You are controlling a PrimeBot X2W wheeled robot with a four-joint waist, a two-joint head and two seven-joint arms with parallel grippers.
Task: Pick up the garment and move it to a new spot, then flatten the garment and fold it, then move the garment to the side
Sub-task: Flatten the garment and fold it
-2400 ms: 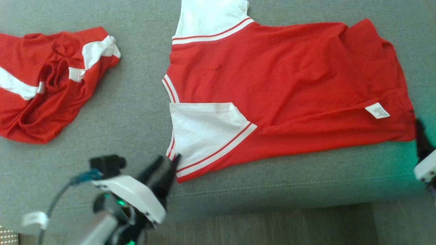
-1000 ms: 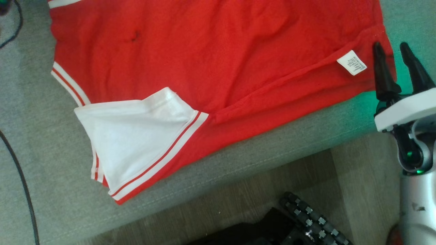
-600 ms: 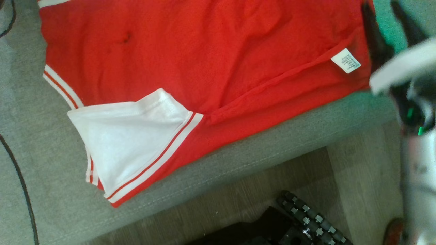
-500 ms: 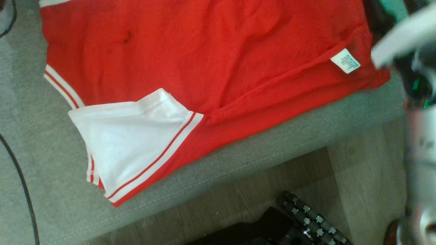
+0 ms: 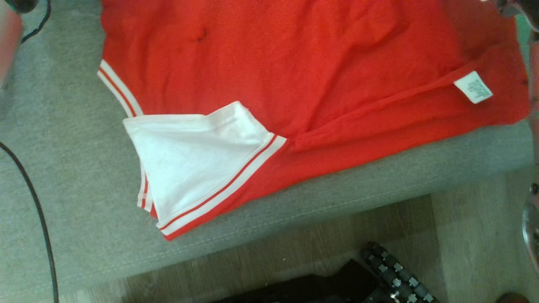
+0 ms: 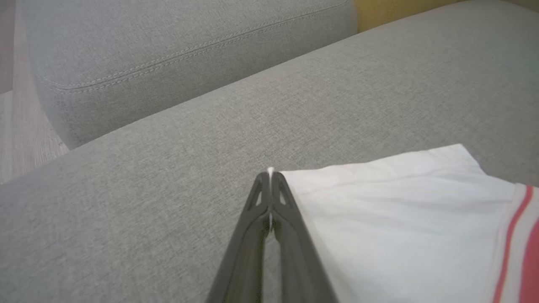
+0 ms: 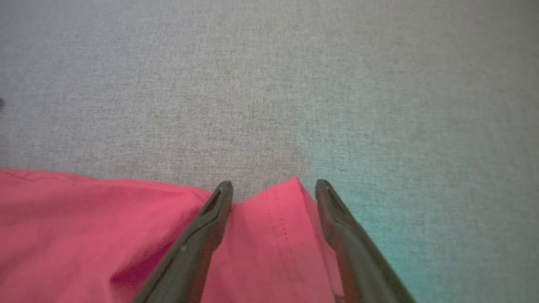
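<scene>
As left claw [image 6: 270, 176] seemingly pinches garment [image 6: 400, 219], sofa [image 6: 168, 160]

Red garment [image 5: 320, 63] spread flat on grey cushion [image 5: 76, 168], white sleeve [image 5: 193, 160] at its 8 o'clock, white label [image 5: 472, 87] at 3 o'clock.

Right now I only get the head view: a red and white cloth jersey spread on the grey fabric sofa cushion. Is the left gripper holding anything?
Observer: Yes. In the left wrist view the left gripper is shut on a white sleeve corner of the red and white jersey. A sliver of white cloth pokes past its tips.
Operator: And the right gripper?
Observer: Open. In the right wrist view the right gripper straddles a red hem corner of the jersey, with one finger on each side, and has not yet pinched it.
</scene>
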